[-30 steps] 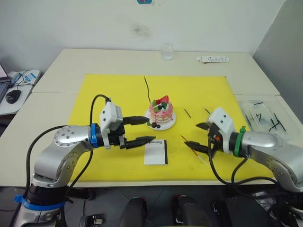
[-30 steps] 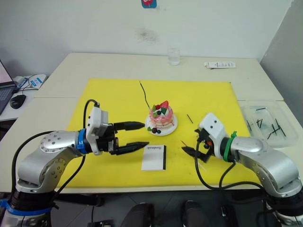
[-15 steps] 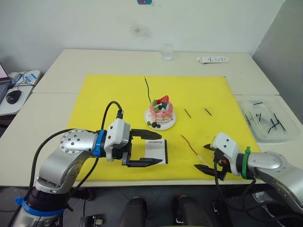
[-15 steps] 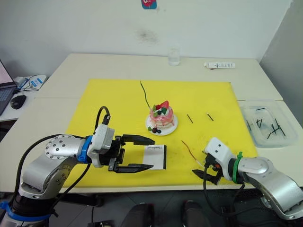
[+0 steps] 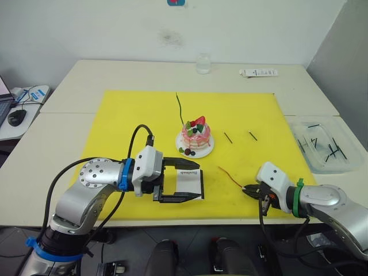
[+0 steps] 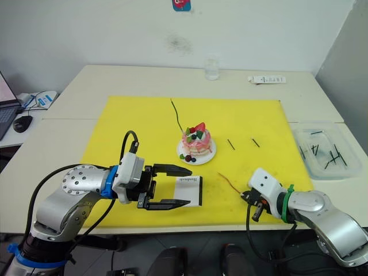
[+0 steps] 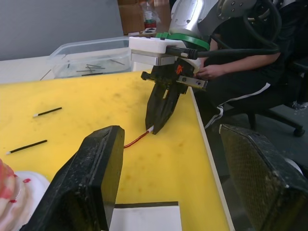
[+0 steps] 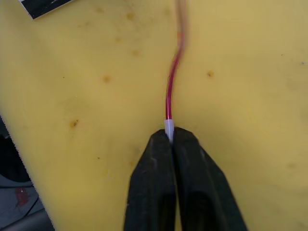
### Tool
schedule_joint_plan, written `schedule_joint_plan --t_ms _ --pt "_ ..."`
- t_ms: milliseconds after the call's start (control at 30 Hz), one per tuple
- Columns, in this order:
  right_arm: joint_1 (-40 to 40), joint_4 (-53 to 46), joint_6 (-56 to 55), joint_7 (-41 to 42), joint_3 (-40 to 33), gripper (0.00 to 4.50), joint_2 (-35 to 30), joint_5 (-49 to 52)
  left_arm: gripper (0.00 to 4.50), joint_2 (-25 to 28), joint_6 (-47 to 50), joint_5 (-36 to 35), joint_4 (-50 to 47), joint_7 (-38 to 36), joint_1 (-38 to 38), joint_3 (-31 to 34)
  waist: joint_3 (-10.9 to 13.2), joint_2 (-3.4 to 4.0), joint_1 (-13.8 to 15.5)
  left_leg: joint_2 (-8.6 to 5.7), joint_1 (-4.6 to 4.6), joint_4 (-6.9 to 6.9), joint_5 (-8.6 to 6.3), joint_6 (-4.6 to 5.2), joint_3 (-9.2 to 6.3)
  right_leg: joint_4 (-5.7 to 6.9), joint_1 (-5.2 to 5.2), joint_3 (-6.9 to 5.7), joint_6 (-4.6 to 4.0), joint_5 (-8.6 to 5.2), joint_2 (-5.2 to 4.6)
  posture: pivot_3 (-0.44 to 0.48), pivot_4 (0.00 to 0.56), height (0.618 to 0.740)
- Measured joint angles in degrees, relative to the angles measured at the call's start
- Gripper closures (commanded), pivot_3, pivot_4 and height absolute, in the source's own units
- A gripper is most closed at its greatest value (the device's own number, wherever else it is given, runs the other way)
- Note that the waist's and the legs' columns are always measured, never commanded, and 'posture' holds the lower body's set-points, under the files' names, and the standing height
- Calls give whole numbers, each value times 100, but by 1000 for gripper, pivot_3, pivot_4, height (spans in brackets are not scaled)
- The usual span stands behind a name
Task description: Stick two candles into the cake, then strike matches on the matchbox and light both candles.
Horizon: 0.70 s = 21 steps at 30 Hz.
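We are seeing the right gripper [image 5: 249,189] in the lower right of the head view, its two black fingers [image 8: 166,159] pressed together on the pale bare end of the red candle [image 5: 228,174]. The candle is lying on the yellow mat [image 5: 132,115], running up and to the left from the fingertips toward the centre of the frame.

The left gripper [image 5: 184,181] is sitting lower centre-left with its fingers spread wide, one above and one below the matchbox [image 5: 188,183]; we are not seeing either finger touch it. The matchbox is lying flat on the mat just below the cake [image 5: 195,135], its black strip along its right edge.

The cake is sitting on its white plate [image 5: 208,150] at the centre of the mat. The green candle [image 5: 179,107] is standing just above and to the left of the cake in the frame; we cannot tell whether its lower end is in the cake or behind it.

Two matches [image 5: 227,137] are lying apart on the mat to the right of the cake. More dark sticks are resting in a clear tray [image 5: 345,167] at the right edge. A glass [image 5: 202,63] and a white remote [image 5: 258,72] are sitting at the top, on the table [image 5: 103,72] beyond the mat. At the left edge a mouse [image 5: 16,117] is resting on a side desk.
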Motion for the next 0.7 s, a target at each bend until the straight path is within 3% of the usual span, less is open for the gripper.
schedule_joint_plan --t_ms 167,267,333,500,700 --pt "-9 198 -187 307 -142 4465 -321 -40 952 -149 5 7 -5 170 -3 -104 0 0 7 -7 -1 0 0 0 1 -1 1 0 1 0 1 0 150 740" --pt "119 544 -612 810 -451 4465 -929 -101 952 -226 33 11 -3 227 -17 -253 0 0 27 -16 -3 3 0 0 3 -5 2 0 1 0 0 0 150 740" --pt "383 978 -1062 1294 -834 4465 -1437 -214 952 -275 33 50 8 205 -56 -410 0 -2 37 -15 -3 4 0 0 6 -7 3 1 1 0 0 0 150 740" --pt "976 2187 -2520 2496 -1551 4465 -1986 -385 952 -522 43 92 31 255 -277 -641 0 -1 34 -9 1 2 0 0 2 -4 4 -1 1 0 13 0 150 740" --pt "998 3852 -4024 3366 -1595 4465 -2123 -790 952 -540 290 101 -65 536 -287 -667 -1 1 -22 -1 10 2 0 1 7 4 4 12 5 2 28 0 150 740"
